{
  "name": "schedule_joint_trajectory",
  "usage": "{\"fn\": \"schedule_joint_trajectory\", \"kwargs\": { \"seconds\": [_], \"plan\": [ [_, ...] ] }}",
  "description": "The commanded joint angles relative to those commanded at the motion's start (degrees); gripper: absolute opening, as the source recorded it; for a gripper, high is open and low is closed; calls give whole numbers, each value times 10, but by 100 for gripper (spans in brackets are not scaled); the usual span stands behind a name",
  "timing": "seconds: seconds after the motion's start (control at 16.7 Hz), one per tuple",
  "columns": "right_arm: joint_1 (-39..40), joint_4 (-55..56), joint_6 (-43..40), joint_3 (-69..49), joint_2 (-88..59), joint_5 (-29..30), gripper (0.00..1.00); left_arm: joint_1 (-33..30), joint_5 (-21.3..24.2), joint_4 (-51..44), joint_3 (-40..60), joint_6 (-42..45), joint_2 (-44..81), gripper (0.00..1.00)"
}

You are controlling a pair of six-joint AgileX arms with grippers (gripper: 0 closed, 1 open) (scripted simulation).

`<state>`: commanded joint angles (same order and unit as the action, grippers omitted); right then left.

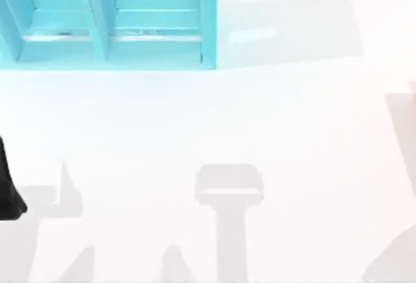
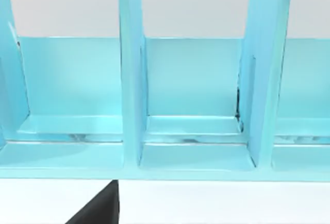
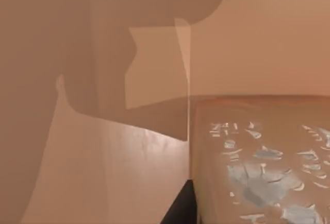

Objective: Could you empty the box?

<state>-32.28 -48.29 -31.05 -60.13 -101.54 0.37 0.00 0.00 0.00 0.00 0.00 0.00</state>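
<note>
Since the task is to clear the box, we check each view for the box and its contents.

Top view: the white table (image 1: pixel 260 120) carries a cyan rack (image 1: pixel 107 42) at its far left. The compartments in view hold nothing. A dark section of our left arm (image 1: pixel 8 195) sits at the left edge, well apart from the rack. No unloaded item lies on the open table surface.

Left wrist view: the rack (image 2: pixel 191 131) faces the camera, and its divided bays are bare. A dark wedge of the left gripper (image 2: pixel 100 208) projects over the table in front of the rack. We cannot tell whether this gripper is released or clenched. We judge this arm to be idle.

Right wrist view: the camera looks at the tan inner walls of the box (image 3: pixel 103 157). A flecked item (image 3: pixel 258 172), tan with blue-grey flakes on its upper face, lies inside, just beside a wall. A dark tip of the right gripper (image 3: pixel 180 206) stands near the item's edge. We cannot tell its state, and no grasp is visible.

Progress: we judge the task to be at an early stage. At least this one item is left to extract.
</note>
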Motion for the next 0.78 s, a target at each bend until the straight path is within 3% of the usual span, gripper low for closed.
{"fn": "schedule_joint_trajectory", "kwargs": {
  "seconds": [0.24,0.78],
  "plan": [
    [0,0,0,0,0,0,2,0,0,0,0,0,0,100],
    [0,0,1,0,1,0,0,0,0,0,0,0,0,100]
  ]
}}
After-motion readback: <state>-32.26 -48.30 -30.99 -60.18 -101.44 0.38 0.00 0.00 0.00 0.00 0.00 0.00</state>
